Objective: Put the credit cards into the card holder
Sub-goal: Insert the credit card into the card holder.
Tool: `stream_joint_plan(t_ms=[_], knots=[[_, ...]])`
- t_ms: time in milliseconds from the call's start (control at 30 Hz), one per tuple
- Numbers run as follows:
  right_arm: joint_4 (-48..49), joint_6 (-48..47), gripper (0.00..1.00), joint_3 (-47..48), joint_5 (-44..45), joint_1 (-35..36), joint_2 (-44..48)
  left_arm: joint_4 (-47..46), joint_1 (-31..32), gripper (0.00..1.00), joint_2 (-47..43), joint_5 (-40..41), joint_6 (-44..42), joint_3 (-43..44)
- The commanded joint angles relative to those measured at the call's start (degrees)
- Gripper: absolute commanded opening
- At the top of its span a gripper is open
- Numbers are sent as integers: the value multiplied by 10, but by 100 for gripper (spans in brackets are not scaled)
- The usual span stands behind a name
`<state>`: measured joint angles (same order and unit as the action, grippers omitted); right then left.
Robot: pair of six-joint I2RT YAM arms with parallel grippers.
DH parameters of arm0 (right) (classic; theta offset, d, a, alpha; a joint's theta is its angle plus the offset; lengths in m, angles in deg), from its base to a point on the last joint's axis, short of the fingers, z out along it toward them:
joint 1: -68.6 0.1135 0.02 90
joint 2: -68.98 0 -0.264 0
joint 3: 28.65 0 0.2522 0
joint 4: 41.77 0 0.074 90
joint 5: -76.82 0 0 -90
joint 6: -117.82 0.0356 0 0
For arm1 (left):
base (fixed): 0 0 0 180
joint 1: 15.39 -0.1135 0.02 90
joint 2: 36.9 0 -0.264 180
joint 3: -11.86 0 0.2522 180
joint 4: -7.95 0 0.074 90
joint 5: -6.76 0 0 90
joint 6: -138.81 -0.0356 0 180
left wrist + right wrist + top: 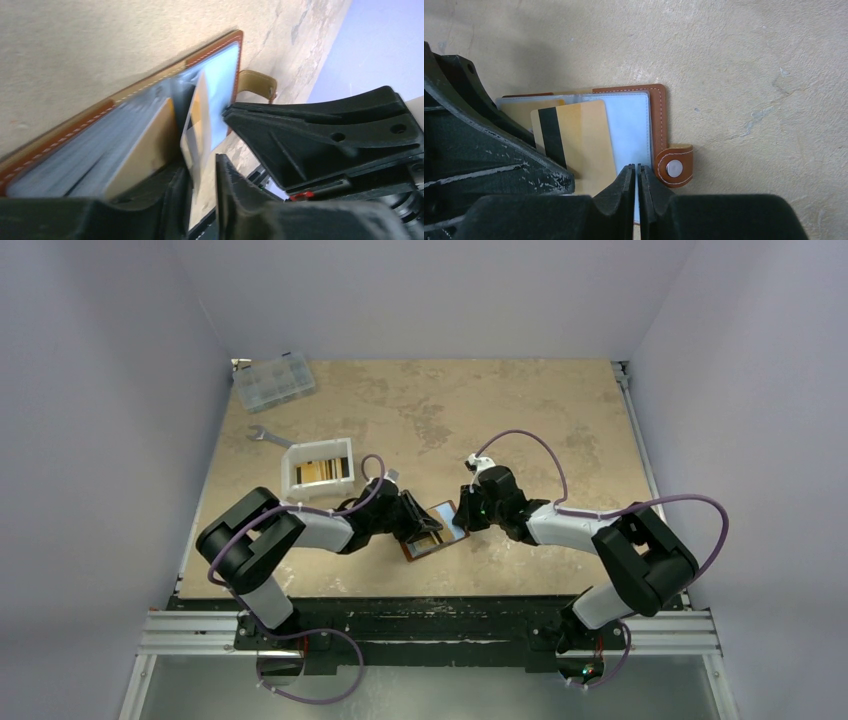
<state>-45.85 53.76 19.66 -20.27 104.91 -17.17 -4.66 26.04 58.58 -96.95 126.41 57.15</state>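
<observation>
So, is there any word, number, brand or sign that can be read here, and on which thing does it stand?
No text can be read anywhere.
The yellow card: only a black stripe, no print.
The card holder: no mark; its snap stud is plain.
The white tray: its contents are too small to read.

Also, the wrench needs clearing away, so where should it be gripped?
The wrench: mid-shaft, from straight above, closing across its width. It seems to lie flat on the table, and the shaft is its narrow, straight part.
</observation>
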Motion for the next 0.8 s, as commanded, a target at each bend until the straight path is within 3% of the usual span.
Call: stream_joint_plan(t_ms=[0, 67, 300, 400, 567, 767], knots=[[-18, -2, 14, 5, 10, 0, -2, 116, 14, 33, -8, 54, -23, 25], [-15, -6, 14, 2, 9, 0, 0, 159, 14, 41, -22, 62, -35, 39], [-12, -11, 15, -7, 11, 1, 21, 237, 14, 45, -22, 58, -38, 75], [14, -27, 32, -30, -21, 7, 65, 242, 15, 45, -19, 59, -40, 78], [39, -42, 49, -58, -17, 20, 142, 226, 14, 45, -7, 51, -36, 71], [66, -44, 79, -75, 23, 85, 151, 215, 14, 45, -18, 51, -33, 61]])
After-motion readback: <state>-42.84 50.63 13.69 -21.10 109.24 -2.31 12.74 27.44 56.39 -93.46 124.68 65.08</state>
